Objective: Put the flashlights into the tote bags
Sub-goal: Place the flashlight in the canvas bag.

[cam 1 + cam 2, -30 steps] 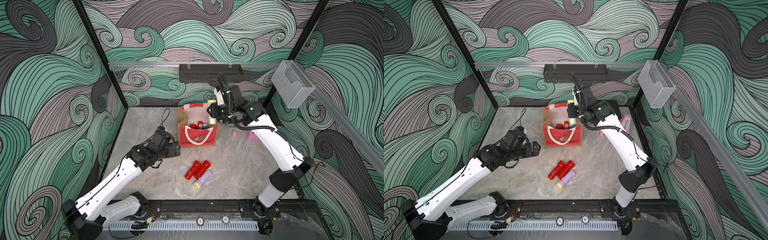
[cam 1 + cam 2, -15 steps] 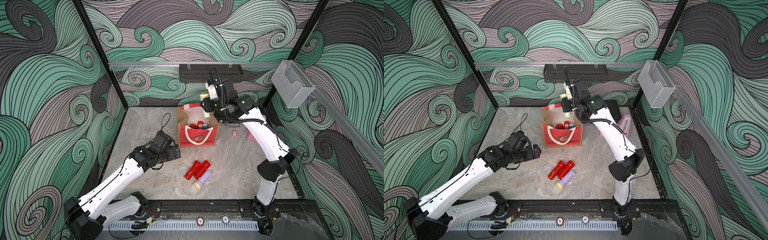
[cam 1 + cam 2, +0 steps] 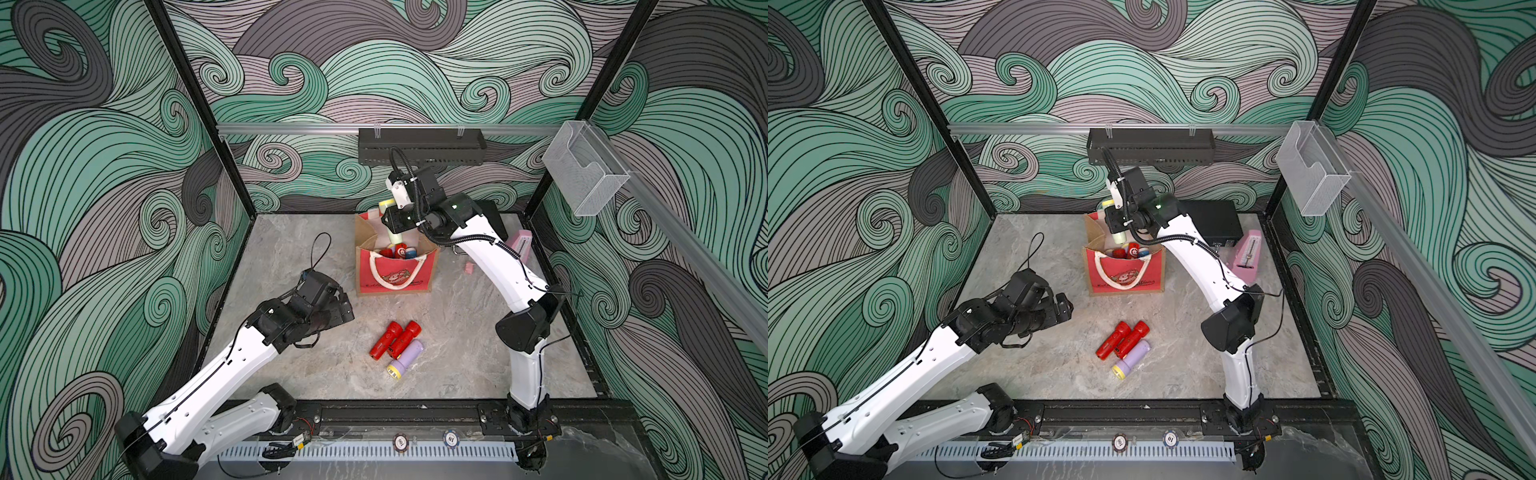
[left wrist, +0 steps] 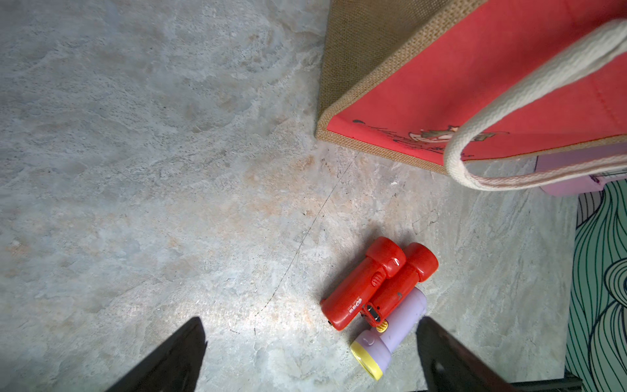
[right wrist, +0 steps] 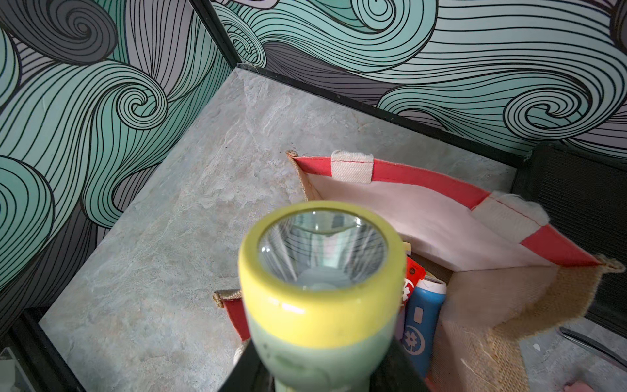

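clamped right gripper on pale green flashlight | held near upright, lens up, tail down over tote bag mouth | hung left gripper wide apart, empty, nearer three flashlights lying on table

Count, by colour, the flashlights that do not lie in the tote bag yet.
Red flashlights: 2
Lilac flashlight: 1
Pale green flashlight: 1, held in the right gripper
Total: 4
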You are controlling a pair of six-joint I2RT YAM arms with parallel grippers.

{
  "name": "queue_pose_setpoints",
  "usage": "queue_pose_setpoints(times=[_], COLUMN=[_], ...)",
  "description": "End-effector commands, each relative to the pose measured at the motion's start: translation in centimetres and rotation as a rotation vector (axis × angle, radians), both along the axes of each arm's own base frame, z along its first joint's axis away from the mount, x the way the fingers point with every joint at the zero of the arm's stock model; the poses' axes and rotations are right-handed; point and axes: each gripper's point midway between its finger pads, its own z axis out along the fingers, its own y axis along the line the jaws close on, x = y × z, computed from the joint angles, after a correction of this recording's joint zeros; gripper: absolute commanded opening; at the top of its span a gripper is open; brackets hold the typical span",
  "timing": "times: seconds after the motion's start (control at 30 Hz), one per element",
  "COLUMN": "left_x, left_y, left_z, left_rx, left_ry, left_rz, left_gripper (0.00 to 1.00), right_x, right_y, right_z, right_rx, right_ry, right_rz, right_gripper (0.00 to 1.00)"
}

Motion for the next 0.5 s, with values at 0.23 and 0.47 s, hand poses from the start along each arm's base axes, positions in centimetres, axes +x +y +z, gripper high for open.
queue_pose_setpoints(times=[0.23, 0.47], left_x=[-1.6, -1.5], left_y=[1.4, 1.1], left_z=[-0.7, -0.7], left_rx=[0.064, 0.059], left_ry=[0.044, 0.031], left_rz=[0.011, 0.013], left_gripper=[0.99, 0.99], right_x=[1.6, 2.5], right_y=[2.2, 2.7], right_z=[-1.0, -3.3], right_rx=[0.006, -0.009], right_ry=[-0.042, -0.018], right_rz=[0.027, 0.013], right_gripper=[0.00, 0.00])
